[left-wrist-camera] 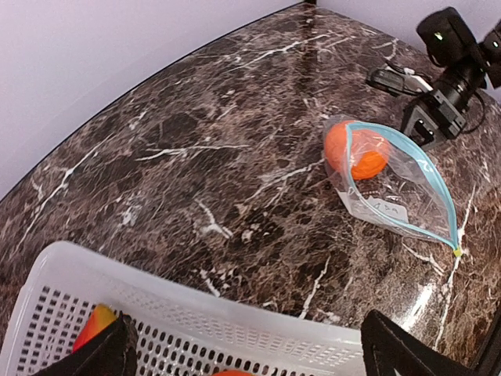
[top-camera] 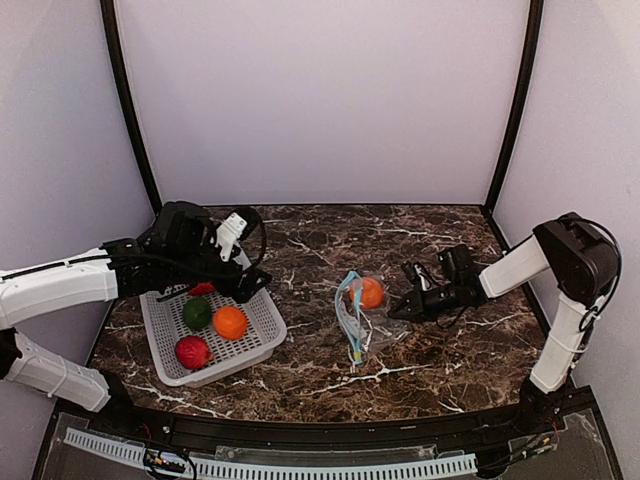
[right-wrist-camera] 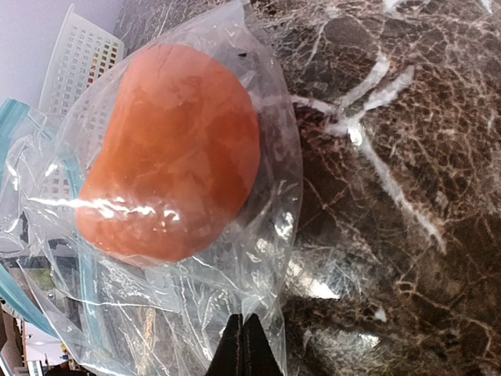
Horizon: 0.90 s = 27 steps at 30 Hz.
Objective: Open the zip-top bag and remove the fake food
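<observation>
The left claw (top-camera: 243, 284) hangs over the far rim of the white basket (top-camera: 158, 335). Its jaws are spread wide with nothing between them. In the left wrist view its two fingers (left-wrist-camera: 98, 354) show at the bottom corners, one on each side of the basket's rim.

Four food pieces lie in the basket. A long red-orange piece (top-camera: 202, 289) is at the far side, just under the claw. A green piece (top-camera: 197, 313) sits near the middle, with an orange (top-camera: 230, 322) just beside it on the right. A red ball (top-camera: 192, 351) is at the near side.

To the right of the basket, and apart from it, the bag (top-camera: 365, 325) lies on the dark marble table (top-camera: 320, 240). Its blue-teal zip strip (top-camera: 343, 310) faces the basket and gapes in an open loop. The other orange (top-camera: 371, 292) sits inside the bag at its far end. A small white label (left-wrist-camera: 383, 208) shows on the clear plastic.

The right claw (top-camera: 397, 311) sits low over the table at the bag's right edge, on the side away from the zip. Its jaws are together and pinch the bag's plastic. In the right wrist view the closed fingertips (right-wrist-camera: 244, 345) meet on the crinkled film just beside the orange inside.
</observation>
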### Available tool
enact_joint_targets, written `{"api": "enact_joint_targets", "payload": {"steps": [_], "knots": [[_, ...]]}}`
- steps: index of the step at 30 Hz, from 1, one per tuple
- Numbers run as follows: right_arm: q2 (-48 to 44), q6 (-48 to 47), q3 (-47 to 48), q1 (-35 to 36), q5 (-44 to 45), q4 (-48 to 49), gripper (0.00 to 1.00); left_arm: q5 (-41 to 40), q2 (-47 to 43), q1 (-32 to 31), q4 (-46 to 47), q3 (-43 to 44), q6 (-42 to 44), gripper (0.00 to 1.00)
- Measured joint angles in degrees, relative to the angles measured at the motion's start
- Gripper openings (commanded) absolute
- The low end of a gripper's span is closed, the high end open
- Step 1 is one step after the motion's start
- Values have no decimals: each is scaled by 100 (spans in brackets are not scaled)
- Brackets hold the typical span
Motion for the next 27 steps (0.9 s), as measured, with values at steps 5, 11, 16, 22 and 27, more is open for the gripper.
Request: {"api": "enact_joint_targets", "payload": {"steps": [5, 11, 16, 22, 27], "knots": [[-136, -20, -140, 0, 2, -37, 0, 166, 708, -566, 844, 2, 719, 99], [-192, -48, -289, 0, 9, -63, 0, 415, 1812, -1158, 1434, 356, 1626, 93], [-367, -138, -328, 0, 39, -214, 0, 835, 2590, -1471, 1707, 774, 2251, 84], [-538, -245, -358, 0, 94, -372, 0, 1296, 3158, -1558, 1700, 1279, 2710, 62], [-538, -271, -378, 33, 109, -391, 0, 1547, 3528, -1572, 1650, 1552, 2940, 47]]}}
